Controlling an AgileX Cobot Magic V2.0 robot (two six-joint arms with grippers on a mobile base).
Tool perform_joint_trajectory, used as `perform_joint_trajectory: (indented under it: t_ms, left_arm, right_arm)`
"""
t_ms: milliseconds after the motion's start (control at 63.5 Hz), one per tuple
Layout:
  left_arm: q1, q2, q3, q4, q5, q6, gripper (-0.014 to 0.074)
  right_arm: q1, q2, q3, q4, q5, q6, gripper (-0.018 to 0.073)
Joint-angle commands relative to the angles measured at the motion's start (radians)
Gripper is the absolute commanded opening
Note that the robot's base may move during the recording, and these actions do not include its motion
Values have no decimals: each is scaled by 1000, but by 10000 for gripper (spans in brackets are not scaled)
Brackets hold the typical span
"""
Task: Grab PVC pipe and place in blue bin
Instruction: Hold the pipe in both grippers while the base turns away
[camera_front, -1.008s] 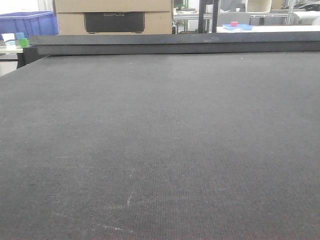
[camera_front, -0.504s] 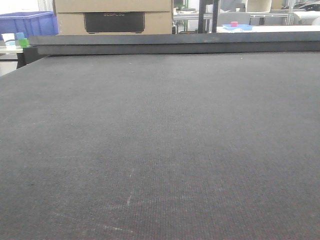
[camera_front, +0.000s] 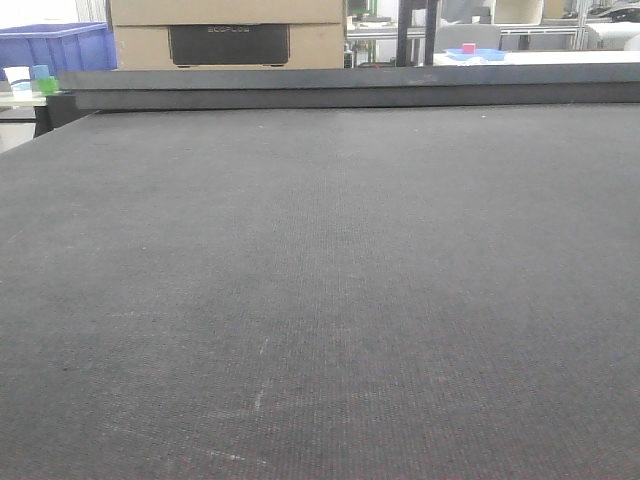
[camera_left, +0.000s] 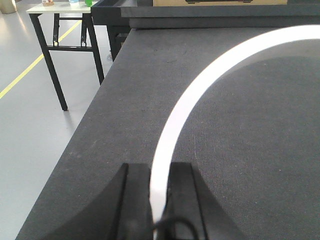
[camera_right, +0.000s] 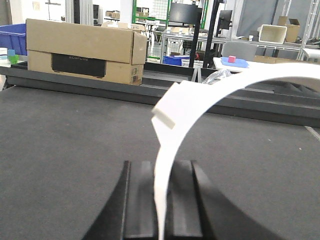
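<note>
The PVC pipe (camera_left: 200, 85) is clamped between the fingers of the left gripper (camera_left: 160, 172), arcing forward and off to its right above the dark table (camera_left: 100, 140). The right gripper (camera_right: 162, 167) is closed on the white strip too, which rises ahead of it and bends rightward. A cardboard box (camera_right: 82, 50) stands well ahead-left of that gripper, the blue bin (camera_right: 12, 37) just beyond the box's left end.

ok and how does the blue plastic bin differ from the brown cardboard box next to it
The blue plastic bin is open-topped with a rim; the brown cardboard box has a flat closed top and a black panel on its front. The box sits on the dark ledge at the far edge of the table; the bin stands further left, partly behind the box. Both are rectangular containers.
</note>
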Motion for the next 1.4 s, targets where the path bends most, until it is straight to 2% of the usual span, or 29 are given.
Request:
perform_joint_trajectory:
  t_ms: [0, 1386]
  left_arm:
    - [-2, -6, -2, -12, -18, 0, -111]
    - [-2, -14, -2, -12, -18, 0, -111]
  right_arm:
    - [2, -3, 1, -2, -25, 1, -155]
    - [2, -5, 1, -2, -26, 1, -155]
